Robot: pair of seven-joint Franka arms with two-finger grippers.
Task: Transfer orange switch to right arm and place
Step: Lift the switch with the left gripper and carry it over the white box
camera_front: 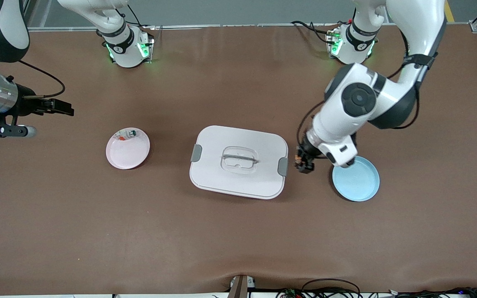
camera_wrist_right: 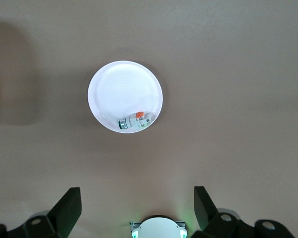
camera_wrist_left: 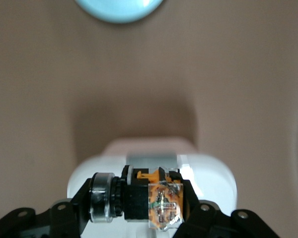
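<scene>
My left gripper (camera_front: 304, 162) is shut on the orange switch (camera_front: 301, 158), a tiny black block with orange markings and a silver ring at one end. It holds it in the air between the white lidded box (camera_front: 238, 160) and the blue plate (camera_front: 356, 179). In the left wrist view the switch (camera_wrist_left: 145, 199) lies crosswise between the black fingers (camera_wrist_left: 74, 210), over the box lid (camera_wrist_left: 208, 171). My right gripper (camera_front: 58, 107) is open and empty, high over the table at the right arm's end; its wide-apart fingers (camera_wrist_right: 67, 208) show in the right wrist view.
A pink plate (camera_front: 128, 148) toward the right arm's end holds a small white piece with a green top and a red-and-white bit (camera_wrist_right: 136, 120). The blue plate (camera_wrist_left: 120, 9) is empty. The robots' bases (camera_front: 127, 47) stand along the table's edge farthest from the front camera.
</scene>
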